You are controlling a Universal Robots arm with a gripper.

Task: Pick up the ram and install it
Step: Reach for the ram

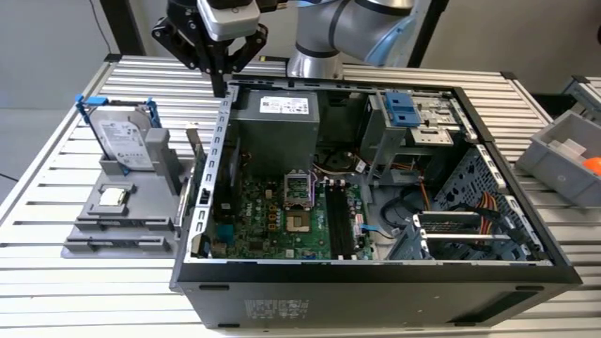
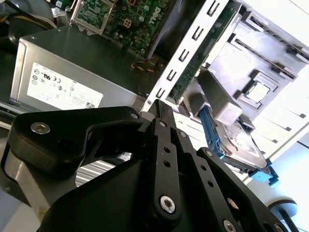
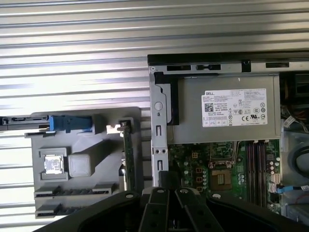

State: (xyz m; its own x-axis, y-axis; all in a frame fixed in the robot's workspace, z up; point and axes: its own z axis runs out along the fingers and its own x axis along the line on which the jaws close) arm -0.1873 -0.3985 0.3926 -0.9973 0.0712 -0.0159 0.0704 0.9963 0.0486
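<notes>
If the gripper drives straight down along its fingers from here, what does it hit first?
Most likely the computer case's side-wall rim, next to the power supply; the gripper tip sits over it. The ram stands to the side. Depth unclear.

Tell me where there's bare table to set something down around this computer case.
Bare table slats lie in front of the grey fixture, behind it at the exterior view's left, and between the computer case and the grey bin. The fixture, holding the ram, and the case's inside are crowded.
</notes>
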